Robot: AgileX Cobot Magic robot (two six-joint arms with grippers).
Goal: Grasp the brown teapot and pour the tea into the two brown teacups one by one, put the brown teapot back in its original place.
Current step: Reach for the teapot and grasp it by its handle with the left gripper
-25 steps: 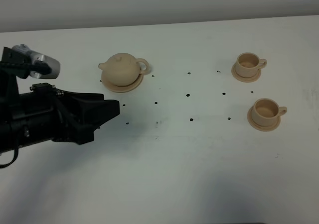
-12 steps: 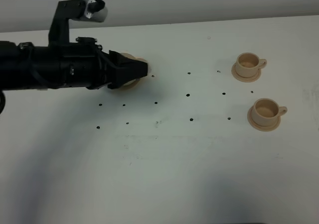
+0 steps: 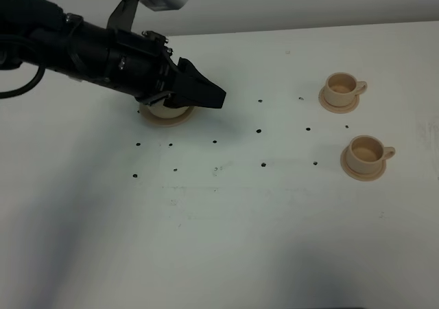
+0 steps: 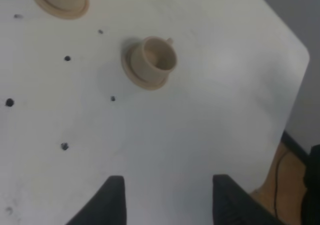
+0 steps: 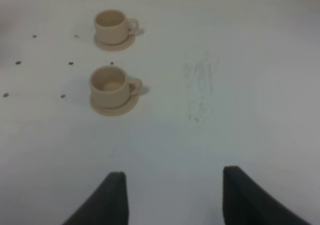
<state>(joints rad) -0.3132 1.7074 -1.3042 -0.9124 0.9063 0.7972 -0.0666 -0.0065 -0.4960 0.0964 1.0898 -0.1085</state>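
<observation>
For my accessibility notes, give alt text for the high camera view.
A black arm extends from the upper left, its left gripper over a mostly hidden pale tan ceramic teapot on its round saucer. Two small tan teacups on saucers stand at right on the white table.

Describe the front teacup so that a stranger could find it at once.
On the right half of the white table two tan cups stand on saucers. The front teacup is the one nearer the camera, slightly right of the back teacup.
</observation>
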